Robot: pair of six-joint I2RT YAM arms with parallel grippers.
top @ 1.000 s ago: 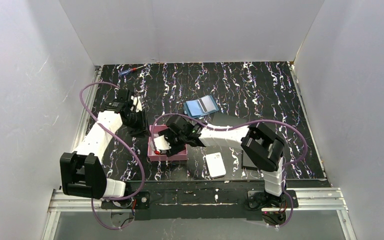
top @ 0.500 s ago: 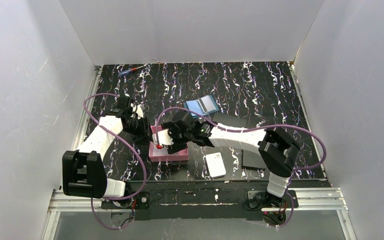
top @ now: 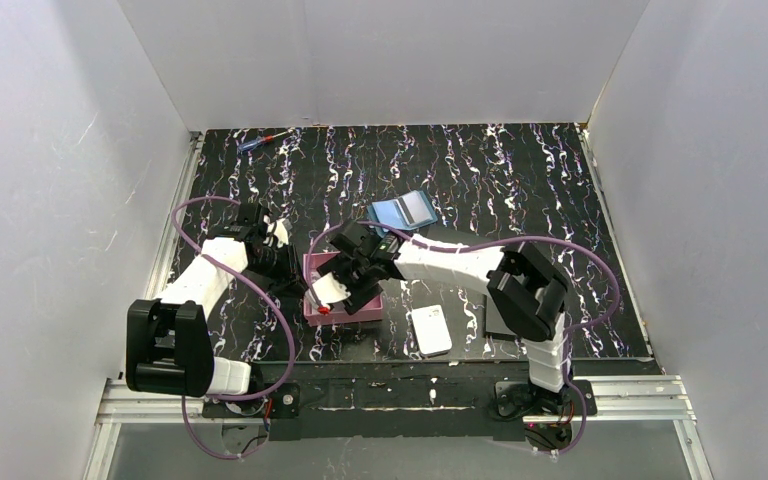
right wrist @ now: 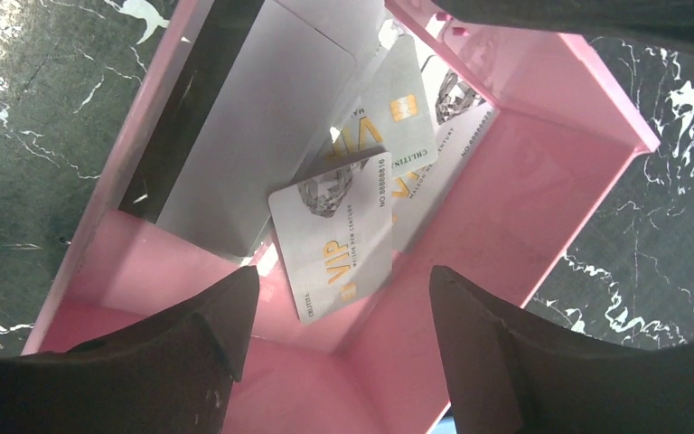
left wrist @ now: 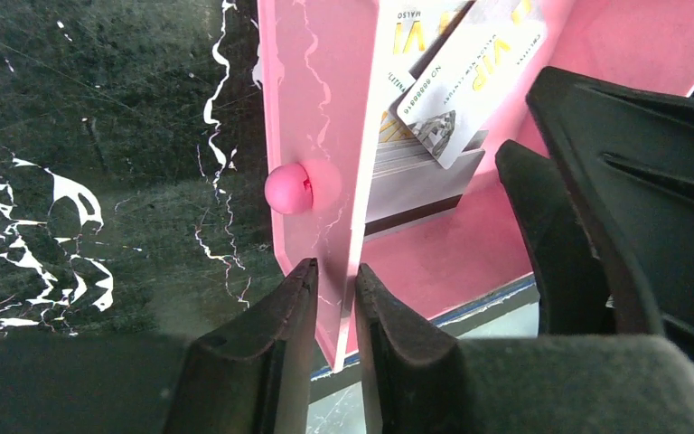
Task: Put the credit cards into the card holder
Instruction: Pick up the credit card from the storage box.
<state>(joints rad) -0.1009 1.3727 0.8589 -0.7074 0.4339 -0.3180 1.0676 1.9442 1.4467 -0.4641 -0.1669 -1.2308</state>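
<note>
Several pale grey credit cards (right wrist: 334, 244) with gold VIP print lie heaped in a corner of the pink tray (top: 365, 313), also seen as credit cards (left wrist: 470, 72) in the left wrist view. My right gripper (right wrist: 342, 289) hangs open inside the tray, just above the cards, one finger on each side of the nearest card. My left gripper (left wrist: 334, 271) is shut on the tray's left wall (left wrist: 321, 108), just below a pink knob (left wrist: 287, 190). The teal-blue card holder (top: 403, 212) lies open on the table behind the tray, apart from both grippers.
A white rounded block (top: 430, 330) lies right of the tray near the front edge. Flat black rectangles lie by the right arm (top: 505, 312). A small pen-like tool (top: 260, 142) rests at the far left corner. White walls enclose the table.
My left gripper has moved in from the left to the tray's wall and closed on it. My right gripper has shifted slightly over the tray, still open.
</note>
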